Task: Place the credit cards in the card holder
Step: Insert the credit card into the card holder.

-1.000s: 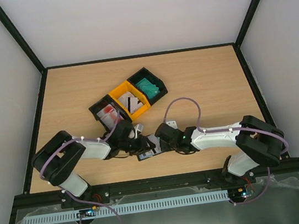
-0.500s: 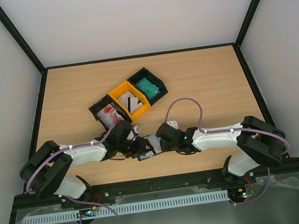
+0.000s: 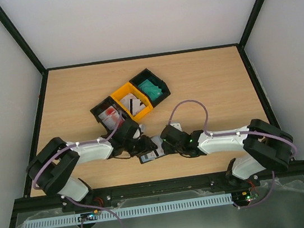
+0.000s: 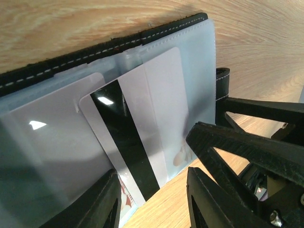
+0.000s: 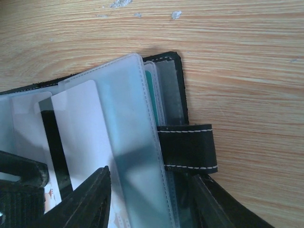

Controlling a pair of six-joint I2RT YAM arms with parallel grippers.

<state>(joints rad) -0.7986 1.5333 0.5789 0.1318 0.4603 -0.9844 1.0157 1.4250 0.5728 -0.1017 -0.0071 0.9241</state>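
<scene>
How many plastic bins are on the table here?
3, in a row: the left black bin with red-and-white cards, the yellow bin in the middle, the right black bin with teal cards. None seems hidden.

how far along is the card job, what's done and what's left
Done: a teal card sits in the card holder. In hand: a white striped card lies partway under a clear sleeve, inside the open left gripper. Left: more cards lie in the bins.
</scene>
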